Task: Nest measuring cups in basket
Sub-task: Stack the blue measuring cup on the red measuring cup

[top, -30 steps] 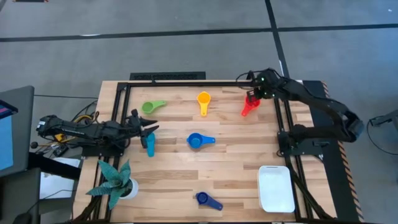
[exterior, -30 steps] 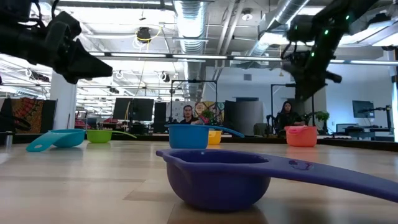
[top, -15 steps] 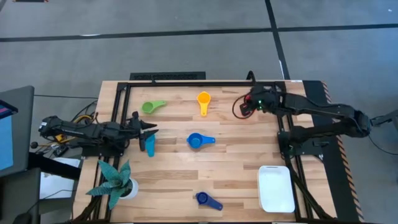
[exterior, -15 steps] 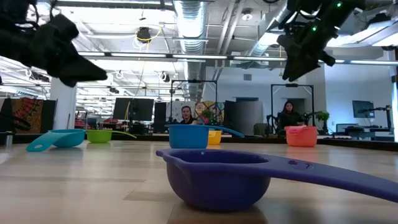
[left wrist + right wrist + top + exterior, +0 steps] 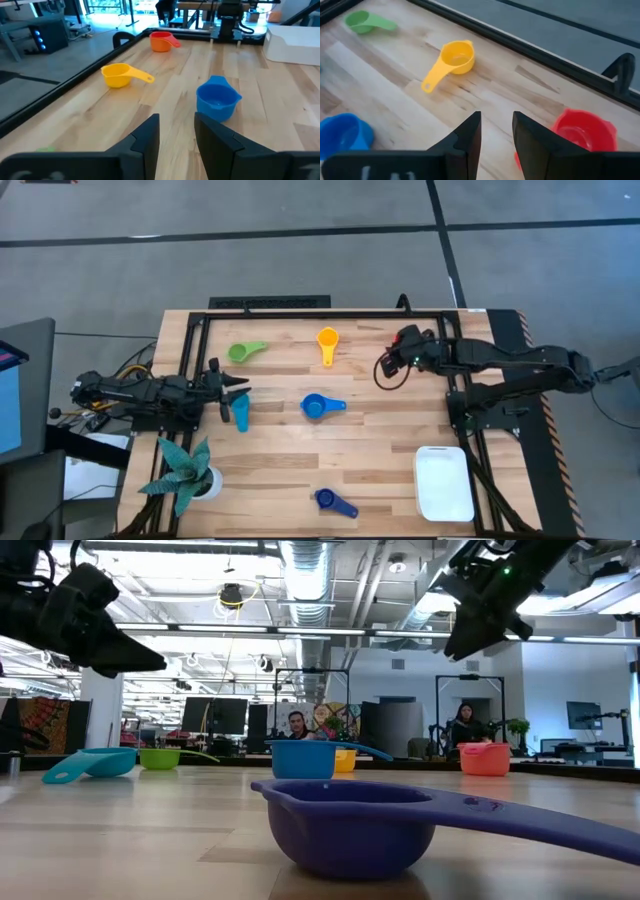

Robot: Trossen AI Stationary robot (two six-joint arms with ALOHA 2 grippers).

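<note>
1. The right end effector (image 5: 388, 364) hangs above the far right part of the wooden worktop (image 5: 380, 450). Its two fingers stand a narrow gap apart and hold nothing.
2. In the right wrist view the red measuring cup (image 5: 583, 132) lies just beyond those fingers, on the worktop and not touched by them.
3. The left end effector (image 5: 232, 387) hovers at the worktop's left side, its fingers slightly parted and empty, with the teal measuring cup (image 5: 241, 413) just beside its tips.
4. The green measuring cup (image 5: 245, 351) and the yellow measuring cup (image 5: 327, 343) lie along the far edge, well apart.
5. The blue measuring cup (image 5: 318, 406) sits near the middle; the dark blue measuring cup (image 5: 333, 501) lies near the front edge.
6. The white basket (image 5: 444, 482) sits at the front right corner with no cup in it.
7. A teal spiky potted plant (image 5: 187, 474) stands at the front left corner.
</note>
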